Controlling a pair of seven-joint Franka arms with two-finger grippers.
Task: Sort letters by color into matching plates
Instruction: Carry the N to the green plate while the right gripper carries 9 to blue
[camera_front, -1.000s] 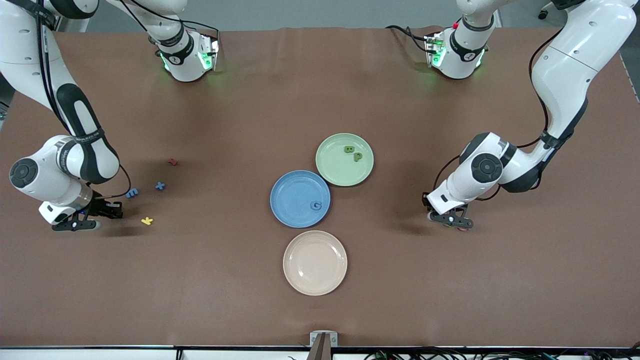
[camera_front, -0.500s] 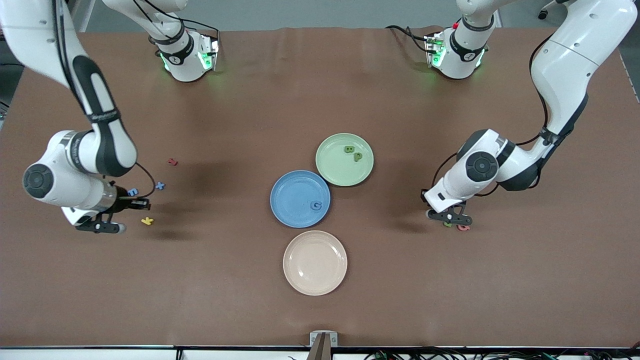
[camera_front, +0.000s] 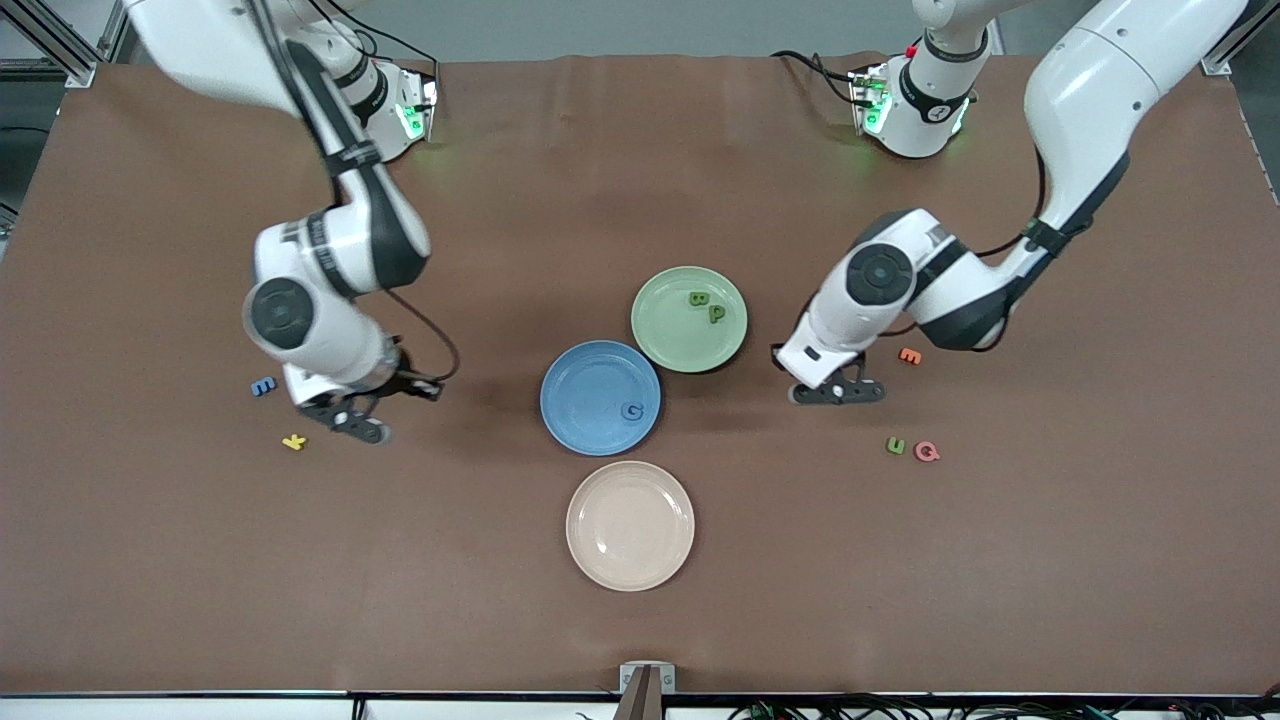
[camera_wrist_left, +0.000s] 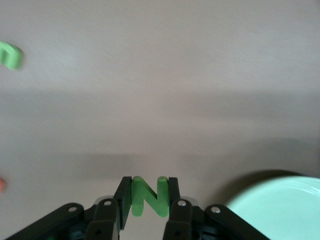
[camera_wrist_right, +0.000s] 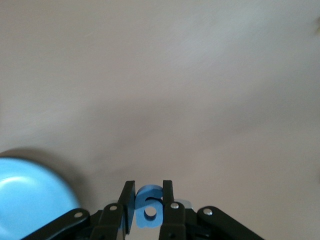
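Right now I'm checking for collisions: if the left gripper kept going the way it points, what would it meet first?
Probably the table top: the green plate's rim shows near the left gripper, but off to one side. Straight ahead is bare table, though depth is unclear.

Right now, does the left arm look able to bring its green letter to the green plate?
Probably yes. The left gripper is shut on the green letter N over bare table beside the green plate. Nothing stands between them, and the right gripper, holding a blue letter, is over the table's other end.
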